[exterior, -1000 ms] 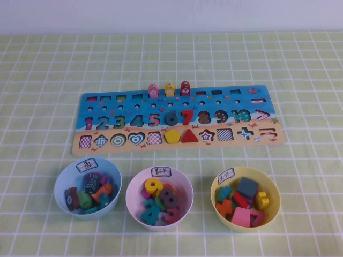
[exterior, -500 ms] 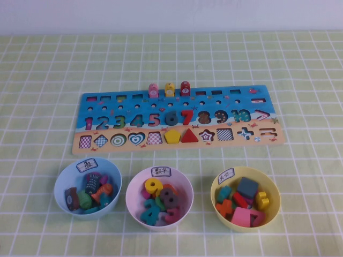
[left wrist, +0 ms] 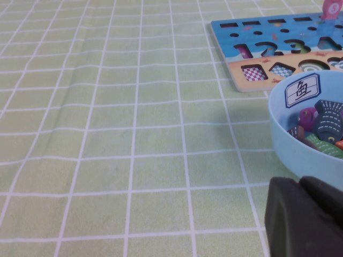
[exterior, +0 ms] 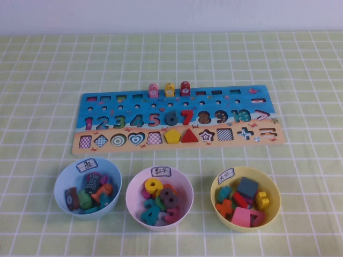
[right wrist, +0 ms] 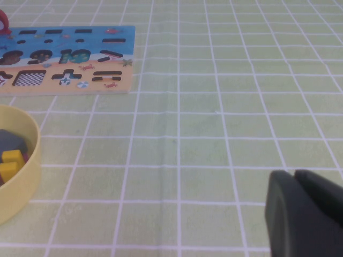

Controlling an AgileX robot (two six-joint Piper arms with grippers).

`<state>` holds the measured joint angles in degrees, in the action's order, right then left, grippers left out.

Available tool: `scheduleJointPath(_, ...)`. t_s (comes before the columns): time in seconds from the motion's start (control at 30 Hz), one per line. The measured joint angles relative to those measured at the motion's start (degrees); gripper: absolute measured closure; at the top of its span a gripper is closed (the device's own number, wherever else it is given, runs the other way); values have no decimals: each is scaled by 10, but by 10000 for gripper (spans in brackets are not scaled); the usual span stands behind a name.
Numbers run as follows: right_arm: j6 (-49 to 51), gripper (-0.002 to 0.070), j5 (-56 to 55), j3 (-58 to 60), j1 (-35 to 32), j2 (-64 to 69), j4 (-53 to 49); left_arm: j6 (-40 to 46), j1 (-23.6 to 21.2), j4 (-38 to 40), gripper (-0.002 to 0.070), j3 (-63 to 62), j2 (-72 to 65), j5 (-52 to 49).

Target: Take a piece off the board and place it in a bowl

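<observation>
While the small pink wooden piece [exterior: 153,90] stands untouched on the long wooden puzzle board [exterior: 177,120], both claws wait low over the counter: the left claw [left wrist: 303,219] pressed together near the pale blue plastic bowl [exterior: 88,186], the right claw [right wrist: 305,214] likewise together; next, a reach far to the piece.

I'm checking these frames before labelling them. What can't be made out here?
- Left tool: a dark corner in the left wrist view, cut off by the edge; absent from the high view.
- Right tool: likewise cut off in the right wrist view.
- Pink piece on the board: its round mark is too small to read.
- Pale blue bowl: lower pieces are hidden under the upper ones; its rim label is too small in the high view.
</observation>
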<state>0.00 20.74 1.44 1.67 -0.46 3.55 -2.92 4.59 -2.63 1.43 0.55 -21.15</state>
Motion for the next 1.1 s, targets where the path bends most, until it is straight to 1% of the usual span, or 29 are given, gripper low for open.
scheduleJointPath(1.1,0,694,0,0,0,0,0,0,0,-14,680,0,0,0)
